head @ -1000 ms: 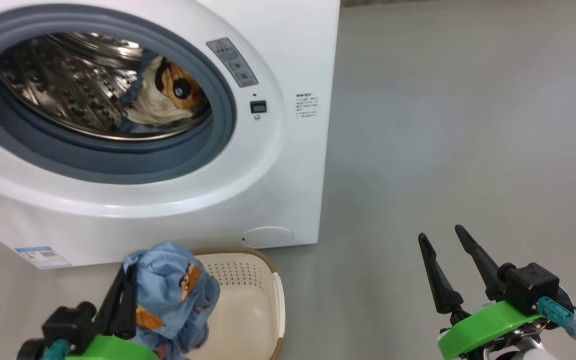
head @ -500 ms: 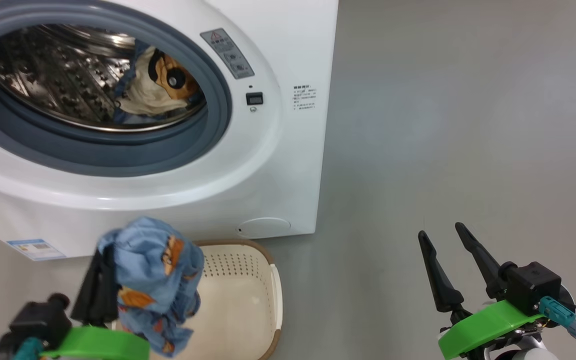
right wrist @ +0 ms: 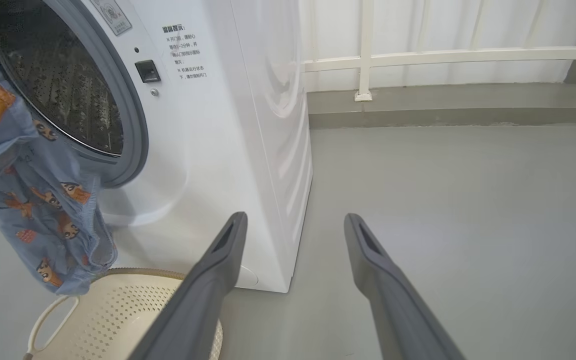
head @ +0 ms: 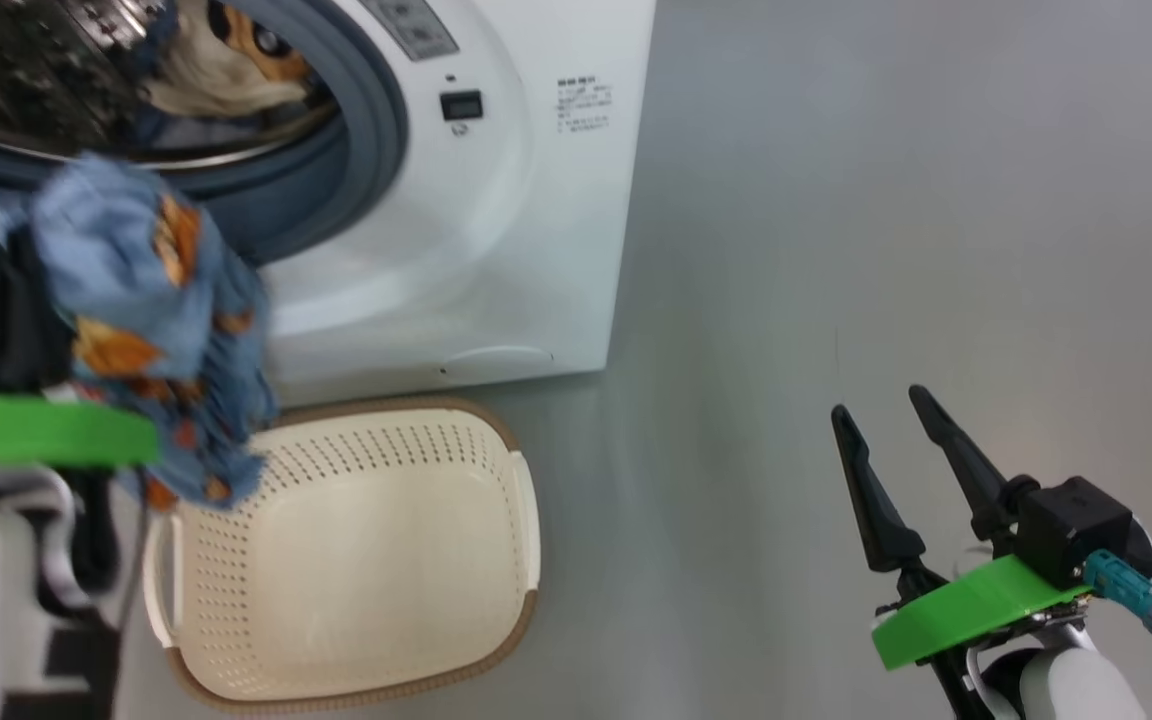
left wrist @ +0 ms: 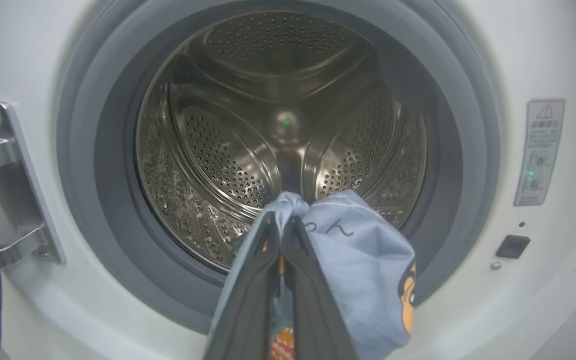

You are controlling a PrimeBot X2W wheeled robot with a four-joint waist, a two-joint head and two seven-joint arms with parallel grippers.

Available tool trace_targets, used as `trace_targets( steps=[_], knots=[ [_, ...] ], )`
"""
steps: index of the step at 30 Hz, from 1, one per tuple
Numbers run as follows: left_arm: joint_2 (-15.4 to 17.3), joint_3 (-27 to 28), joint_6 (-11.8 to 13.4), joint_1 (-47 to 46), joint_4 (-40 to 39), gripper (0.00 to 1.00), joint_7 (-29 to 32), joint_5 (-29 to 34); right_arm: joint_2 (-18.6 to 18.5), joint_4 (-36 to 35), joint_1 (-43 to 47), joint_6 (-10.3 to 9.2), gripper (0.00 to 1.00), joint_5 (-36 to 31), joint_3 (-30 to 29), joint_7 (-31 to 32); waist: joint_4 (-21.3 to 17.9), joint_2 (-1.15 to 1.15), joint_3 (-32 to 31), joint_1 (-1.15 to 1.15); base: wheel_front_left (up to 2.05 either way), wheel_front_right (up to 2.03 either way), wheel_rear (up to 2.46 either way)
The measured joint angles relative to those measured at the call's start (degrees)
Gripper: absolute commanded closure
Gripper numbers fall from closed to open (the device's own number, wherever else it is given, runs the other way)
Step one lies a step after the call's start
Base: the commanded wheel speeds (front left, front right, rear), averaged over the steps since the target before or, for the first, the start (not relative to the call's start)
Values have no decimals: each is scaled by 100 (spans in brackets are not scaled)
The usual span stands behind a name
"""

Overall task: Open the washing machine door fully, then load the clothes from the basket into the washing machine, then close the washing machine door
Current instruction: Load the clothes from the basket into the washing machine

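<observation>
Left wrist view shows you the left gripper clamped on the clothes just before the open washing machine; your right gripper hangs, jaws apart, over the floor, right of the basket.

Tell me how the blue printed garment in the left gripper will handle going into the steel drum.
Probably floppy: the blue printed garment hangs limp below the shut left gripper. Likely light, since a fingertip pinch carries it. Trailing folds may drag on the grey rubber gasket.

clothes: blue, orange prints | basket: cream, perforated, brown rim | washing machine: white
</observation>
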Motion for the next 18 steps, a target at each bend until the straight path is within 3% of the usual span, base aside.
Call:
trace_targets(
  steps=[8, 18],
  knots=[
    [589, 60, -198, -1677, 991, 100, 132, -29, -1, -42, -256, 0, 0, 2, 44, -125, -241, 0, 696, 0, 0, 0, 0],
    [1212, -31, -194, -3620, 2381, 100, 111, 344, -1, 137, -529, 0, 0, 188, 235, -475, -733, 0, 1566, 0, 0, 0, 0]
  ],
)
